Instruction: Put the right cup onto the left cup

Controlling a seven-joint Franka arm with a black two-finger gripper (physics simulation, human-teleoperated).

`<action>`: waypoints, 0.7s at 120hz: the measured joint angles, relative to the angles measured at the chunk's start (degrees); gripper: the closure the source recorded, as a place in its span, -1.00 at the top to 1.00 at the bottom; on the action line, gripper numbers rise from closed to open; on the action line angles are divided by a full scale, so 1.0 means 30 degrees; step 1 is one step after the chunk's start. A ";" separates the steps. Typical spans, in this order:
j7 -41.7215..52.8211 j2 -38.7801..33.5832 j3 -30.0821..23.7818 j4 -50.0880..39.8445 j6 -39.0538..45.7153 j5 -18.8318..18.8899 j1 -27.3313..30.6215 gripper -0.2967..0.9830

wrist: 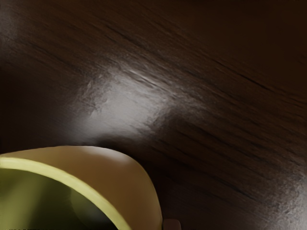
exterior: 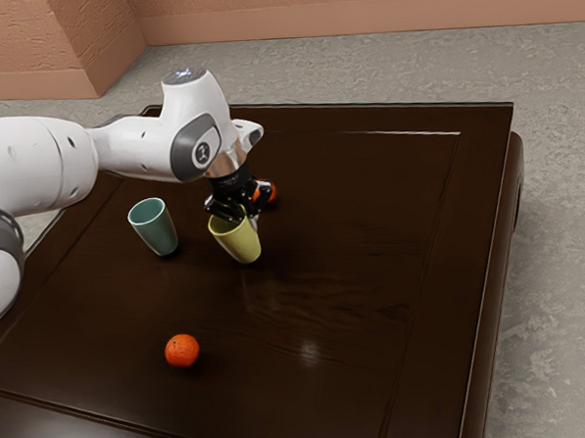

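The tapered yellow-green cup was at the black two-finger gripper, its mouth up; whether the gripper stood wide, narrow or closed on it, I could not tell. To the exterior view's left of it, apart, stood the tapered teal cup on the dark brown wooden table. One round orange fruit lay on the near side, a partly hidden orange-red thing on the far side, behind the gripper.
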 joint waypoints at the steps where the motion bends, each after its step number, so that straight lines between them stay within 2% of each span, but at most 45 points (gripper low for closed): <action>1: -0.0018 -0.0003 0.0000 0.0004 -0.0019 0.0009 0.0000 -0.66; 10: -0.0188 -0.0139 0.0000 0.0093 -0.0267 0.0151 0.0007 -0.67; 28: -0.0642 -0.1098 0.0235 0.0586 -0.1662 0.1301 0.0128 -0.68; 58: -0.1202 -0.1691 0.1228 0.4213 -0.5101 0.3459 0.1557 -0.68; 84: -0.1461 -0.1746 0.1965 0.4355 -0.6768 0.4052 0.2250 -0.68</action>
